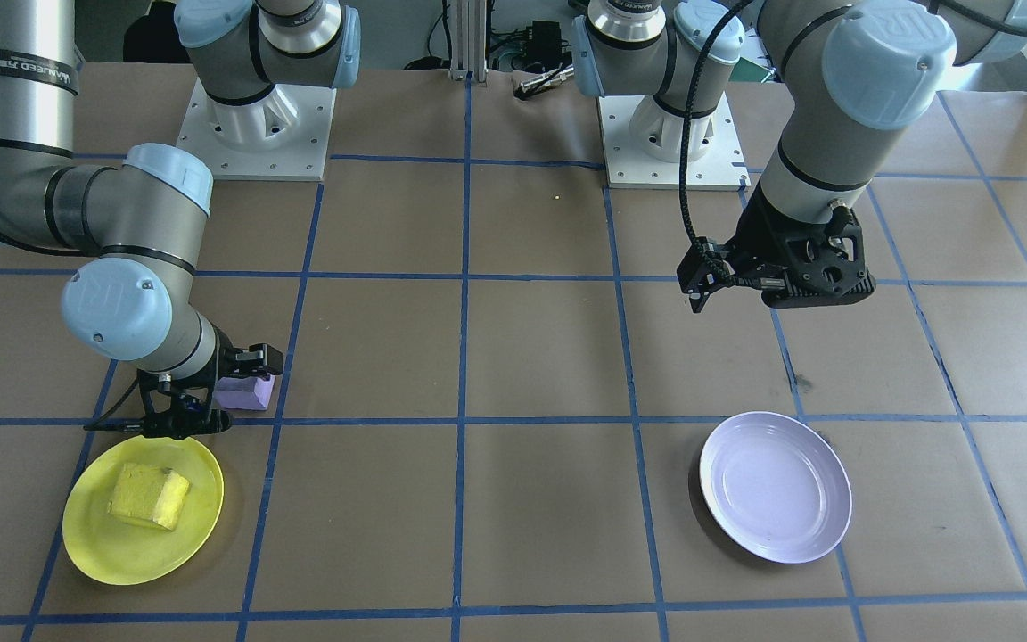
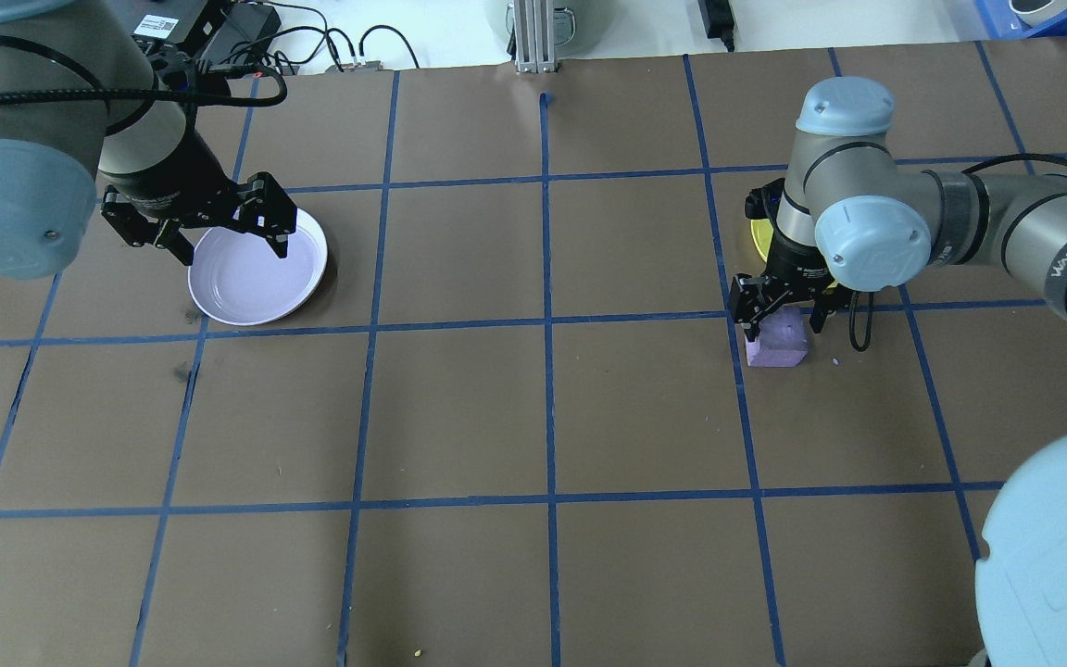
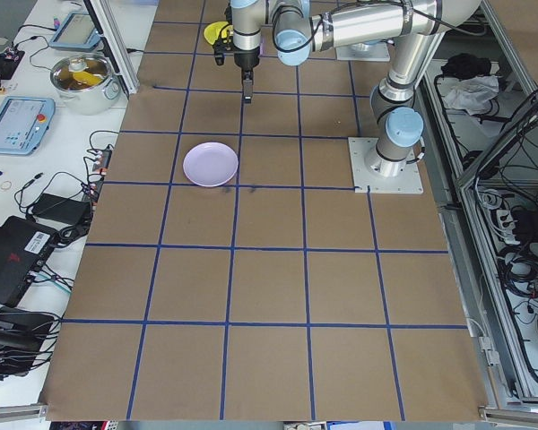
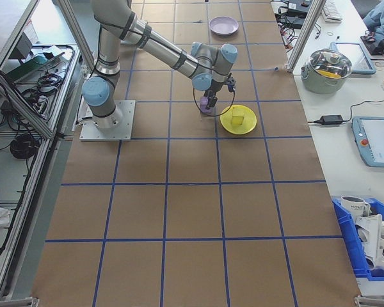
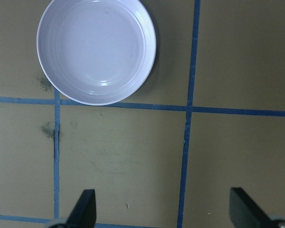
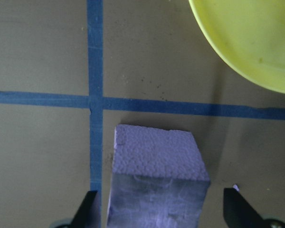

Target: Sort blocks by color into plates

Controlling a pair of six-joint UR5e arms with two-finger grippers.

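Observation:
The pale purple block (image 6: 156,180) sits on the brown table just off the yellow plate (image 6: 247,42). My right gripper (image 6: 162,211) is open, one finger on each side of the purple block (image 2: 777,341) with gaps showing. A yellow block (image 1: 150,496) lies inside the yellow plate (image 1: 94,553). The lavender plate (image 1: 776,486) holds nothing. My left gripper (image 2: 228,243) hangs open above the table at the near edge of the lavender plate (image 5: 96,50), and nothing is between its fingers.
Blue tape lines (image 2: 547,324) divide the brown table into squares. Both arm bases (image 1: 255,125) stand at the robot's side. A side bench with a metal pot (image 4: 333,67) and a tablet runs along the operators' side.

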